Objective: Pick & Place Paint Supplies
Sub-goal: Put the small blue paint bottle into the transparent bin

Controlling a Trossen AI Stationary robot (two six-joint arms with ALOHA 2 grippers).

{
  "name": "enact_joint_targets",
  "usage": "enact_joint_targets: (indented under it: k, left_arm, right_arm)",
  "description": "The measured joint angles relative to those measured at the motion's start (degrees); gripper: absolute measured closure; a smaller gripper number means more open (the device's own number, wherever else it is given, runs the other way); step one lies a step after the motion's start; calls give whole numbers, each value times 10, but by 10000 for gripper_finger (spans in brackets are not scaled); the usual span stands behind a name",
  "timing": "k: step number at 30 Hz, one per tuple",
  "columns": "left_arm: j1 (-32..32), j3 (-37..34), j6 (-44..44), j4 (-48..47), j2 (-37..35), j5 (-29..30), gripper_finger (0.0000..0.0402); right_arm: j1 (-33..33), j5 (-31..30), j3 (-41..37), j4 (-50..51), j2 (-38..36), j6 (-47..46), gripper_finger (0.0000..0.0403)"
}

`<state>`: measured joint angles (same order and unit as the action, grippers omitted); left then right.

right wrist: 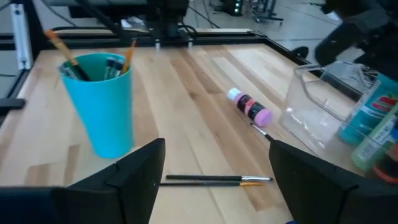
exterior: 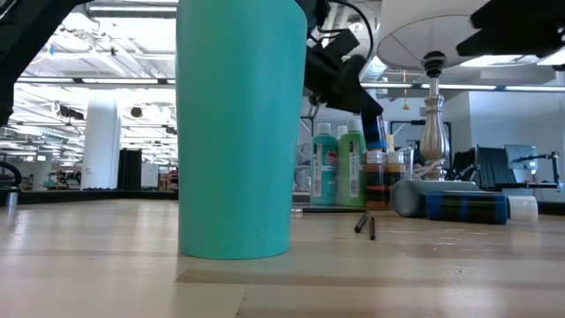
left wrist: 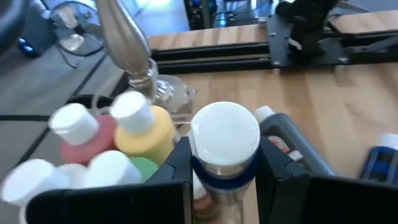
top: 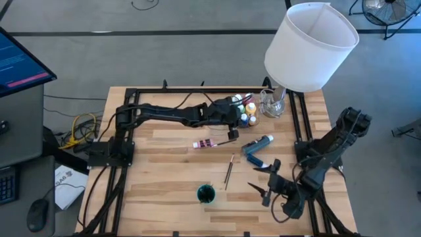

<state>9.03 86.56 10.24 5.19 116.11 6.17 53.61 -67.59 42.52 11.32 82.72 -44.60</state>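
Observation:
A cluster of white-capped paint bottles, among them red (left wrist: 93, 140), yellow (left wrist: 158, 134) and green (left wrist: 142, 168), stands in the clear tray (right wrist: 317, 106) at the table's far middle. My left gripper (top: 238, 116) reaches in from the left and is shut on a small white-capped bottle (left wrist: 225, 134) with a blue neck. A pink bottle (top: 207, 143) and a blue bottle (top: 258, 146) lie on their sides on the table. A thin brush (top: 229, 170) lies near the teal cup (top: 206, 193), which holds several brushes. My right gripper (top: 267, 187) hangs open at the near right, touching nothing. My left gripper pinches the small bottle at its blue neck (left wrist: 214, 176), just under the white cap, between its two fingers (left wrist: 177, 165). The fingers come from the table's left, slanting a little downward. The bottle stands upright; its base is hidden by the gripper and the other bottles.
A lamp with a big white shade (top: 310, 46) and a glass foot (top: 273, 102) stands right beside the tray at the far right. Black frame rails (top: 299, 125) run along the table's edges. Bare wood lies between the cup and the left edge.

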Motion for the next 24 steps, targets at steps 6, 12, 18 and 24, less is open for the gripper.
enact_joint_targets:
  k: [6,12,18,24]
  left_arm:
    - [0,2,13,-1,-2,15,356]
    - [-7,2,12,-32,-5,10,356]
    - [-7,-16,13,-29,-5,32,356]
    - [-3,-33,13,-29,-5,35,356]
  right_arm:
    - [21,-10,0,2,0,-3,121]
    - [26,-19,0,2,0,-9,121]
    - [26,-19,0,2,0,-9,121]
    - [26,-19,0,2,0,-9,121]
